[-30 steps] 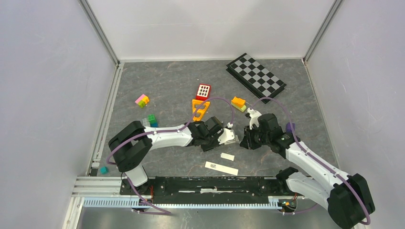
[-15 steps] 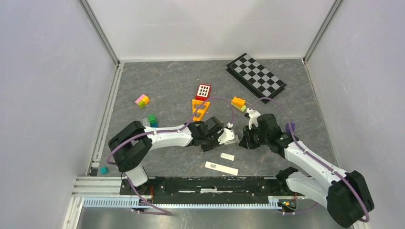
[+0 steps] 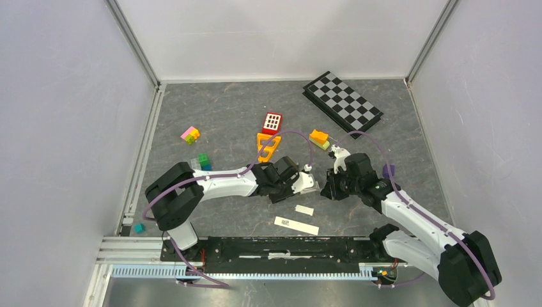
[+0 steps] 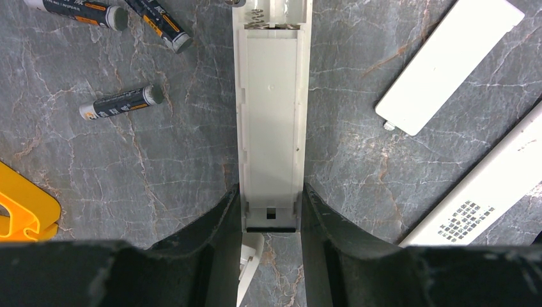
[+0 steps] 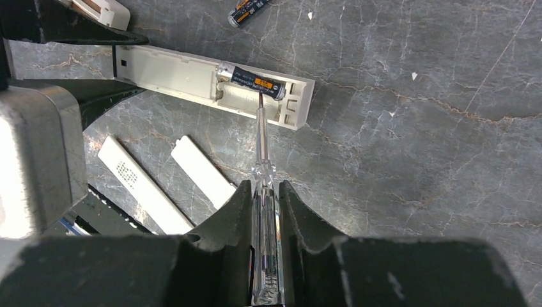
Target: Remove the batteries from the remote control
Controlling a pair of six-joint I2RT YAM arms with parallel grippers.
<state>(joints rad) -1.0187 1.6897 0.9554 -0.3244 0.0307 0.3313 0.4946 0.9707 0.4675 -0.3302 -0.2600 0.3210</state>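
My left gripper [image 4: 270,192] is shut on the near end of the white remote control [image 4: 271,115], which lies back-up on the grey table with its battery bay uncovered. One dark battery [image 5: 252,80] still sits in the bay at the remote's far end. My right gripper [image 5: 265,185] is shut on a clear-handled screwdriver [image 5: 263,211], whose metal tip touches that battery. Three loose batteries [image 4: 121,102] [image 4: 105,16] [image 4: 163,29] lie on the table beside the remote. In the top view the two grippers [image 3: 300,184] [image 3: 330,185] face each other across the remote.
A white battery cover [image 4: 447,64] and a second long white remote [image 4: 486,185] lie in front of the held remote. An orange piece [image 4: 19,204] lies on the left. A checkerboard [image 3: 342,102], a red block [image 3: 271,121] and coloured blocks [image 3: 190,134] lie farther back.
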